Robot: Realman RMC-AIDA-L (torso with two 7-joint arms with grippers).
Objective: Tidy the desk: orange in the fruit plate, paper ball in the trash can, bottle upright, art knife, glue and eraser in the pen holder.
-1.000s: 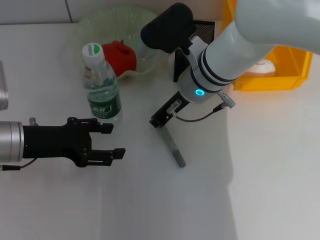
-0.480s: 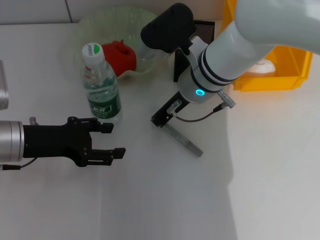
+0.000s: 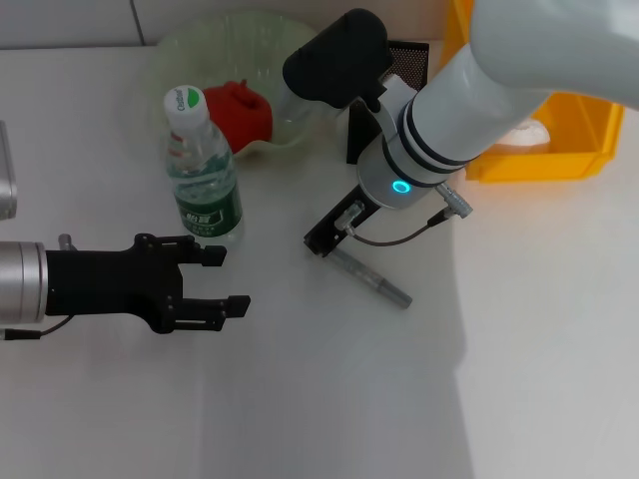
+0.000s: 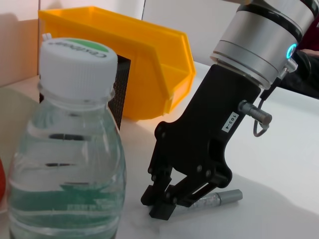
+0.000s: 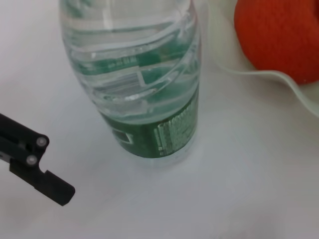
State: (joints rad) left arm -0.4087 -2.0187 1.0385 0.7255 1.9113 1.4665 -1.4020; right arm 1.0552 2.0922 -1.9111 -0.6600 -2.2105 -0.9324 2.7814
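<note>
The clear bottle [image 3: 203,170] with a green label stands upright left of centre; it also shows in the left wrist view [image 4: 65,149] and the right wrist view [image 5: 144,84]. The orange [image 3: 240,110] lies in the glass fruit plate [image 3: 200,40]. My right gripper [image 3: 321,239] is low over the table, shut on one end of the grey art knife [image 3: 371,279], whose other end rests on the table, as the left wrist view shows [image 4: 217,199]. My left gripper [image 3: 228,278] is open and empty, in front of the bottle. The black mesh pen holder [image 3: 404,55] is mostly hidden behind my right arm.
A yellow bin [image 3: 559,140] stands at the back right, beside the pen holder. The fruit plate's rim [image 5: 279,79] lies close behind the bottle. A white, paper-like lump lies in the yellow bin; glue and eraser are out of view.
The art knife has swung round at the right gripper, from pointing towards the table's front to pointing to the right. The right gripper stayed at the same height. The left arm has not moved.
</note>
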